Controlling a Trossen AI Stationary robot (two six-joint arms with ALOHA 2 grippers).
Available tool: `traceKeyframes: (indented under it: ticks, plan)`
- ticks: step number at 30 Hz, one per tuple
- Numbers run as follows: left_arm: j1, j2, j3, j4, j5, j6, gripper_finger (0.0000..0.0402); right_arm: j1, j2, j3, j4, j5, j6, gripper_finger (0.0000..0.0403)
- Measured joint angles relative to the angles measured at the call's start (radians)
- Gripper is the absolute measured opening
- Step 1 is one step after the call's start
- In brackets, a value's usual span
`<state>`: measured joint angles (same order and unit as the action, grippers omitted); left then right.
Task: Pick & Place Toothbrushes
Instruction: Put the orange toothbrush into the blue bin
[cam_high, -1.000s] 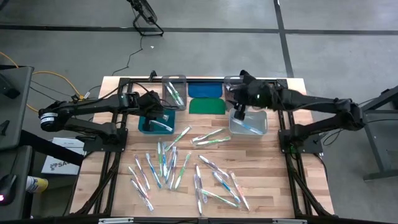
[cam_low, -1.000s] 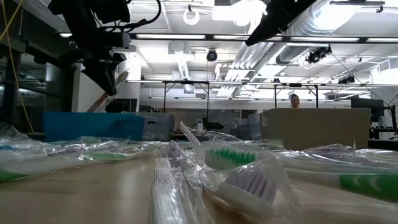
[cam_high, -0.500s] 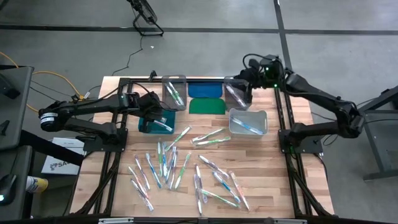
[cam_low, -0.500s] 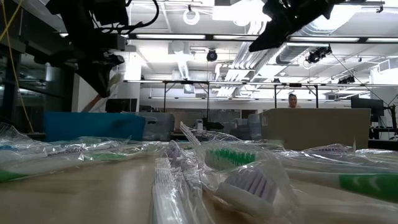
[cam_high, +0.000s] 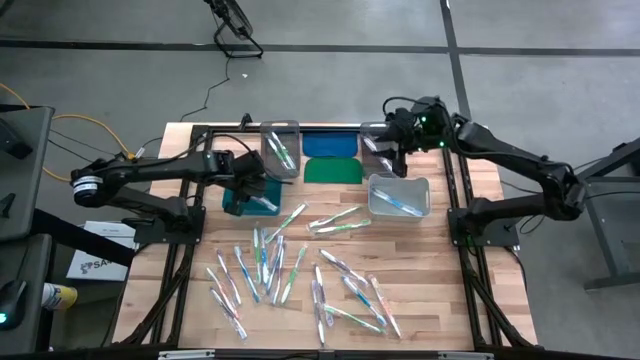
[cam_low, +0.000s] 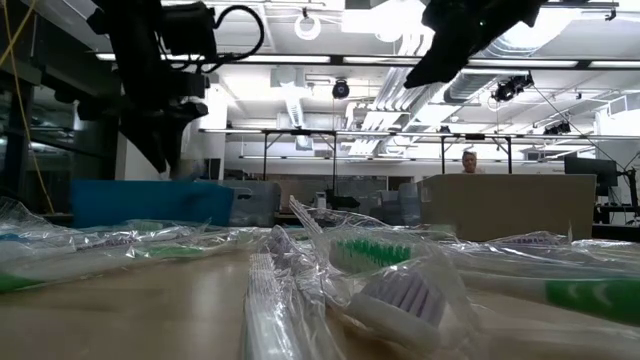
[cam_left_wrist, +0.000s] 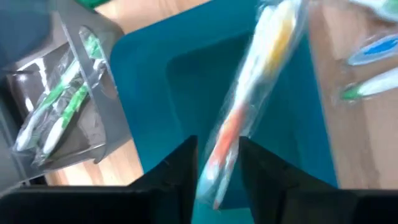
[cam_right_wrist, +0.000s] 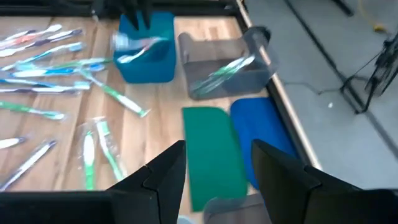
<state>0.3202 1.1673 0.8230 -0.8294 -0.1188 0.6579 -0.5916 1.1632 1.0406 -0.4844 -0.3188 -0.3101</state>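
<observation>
My left gripper (cam_left_wrist: 218, 163) hangs over the teal bin (cam_high: 250, 197), its fingers apart. A wrapped toothbrush (cam_left_wrist: 255, 87) with orange and yellow parts shows blurred between and beyond the fingers, slanting into the bin. Many wrapped toothbrushes (cam_high: 290, 265) lie flat on the wooden table. My right gripper (cam_right_wrist: 217, 174) is open with nothing between its fingers, up over the far clear bin (cam_high: 378, 140). My left gripper points down into the teal bin, with one finger (cam_left_wrist: 180, 163) on each side of the wrapped toothbrush's near end (cam_left_wrist: 217, 171). The gap is wider than the toothbrush. Because of the blur I cannot tell whether a finger touches it.
A clear bin (cam_high: 280, 150) with green toothbrushes stands behind the teal one. A second clear bin (cam_high: 398, 195) holds a blue toothbrush. A blue lid (cam_high: 330, 145) and a green lid (cam_high: 333, 170) lie flat between the bins. A person shows in the room beyond.
My right gripper has shifted a little over the far clear bin and turned. My left gripper has sunk a little over the teal bin. The toothbrush that slanted from its fingers now shows blurred, lower in the bin.
</observation>
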Motion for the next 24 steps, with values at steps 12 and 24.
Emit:
traceKeyframes:
  ticks: [12,24]
  plan:
    - [0.0,0.009,0.0,0.062,-0.012,-0.018,0.0151,0.286,-0.027,0.0,-0.224,0.203,0.355,0.0174]
    - [0.0,0.009,0.0,0.08,-0.014,-0.038,0.0152,0.717,-0.02,0.0,-0.439,0.494,1.017,0.0174]
